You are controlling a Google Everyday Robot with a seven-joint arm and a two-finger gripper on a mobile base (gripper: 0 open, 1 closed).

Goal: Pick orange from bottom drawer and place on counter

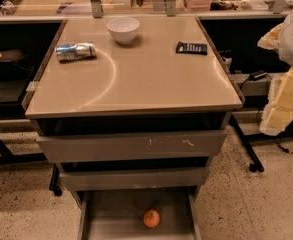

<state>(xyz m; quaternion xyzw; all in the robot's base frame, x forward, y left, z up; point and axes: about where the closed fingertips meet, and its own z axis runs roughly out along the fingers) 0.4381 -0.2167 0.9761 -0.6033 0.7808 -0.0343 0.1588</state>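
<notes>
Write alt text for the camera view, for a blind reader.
An orange lies in the open bottom drawer, below a beige counter holding a white bowl, a toppled can and a dark object. The gripper is partly visible at the right edge.

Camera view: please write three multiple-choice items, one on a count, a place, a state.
1. How many things lie on the counter? A) three B) one C) five
2. Where is the orange? A) on the counter B) on a chair C) in the bottom drawer
3. The can is A) upright B) lying on its side C) in the drawer
A: bowl, can and dark flat object rest there. C: it sits on the open drawer's floor. B: its side rests on the counter. The hand is partly in view.
</notes>
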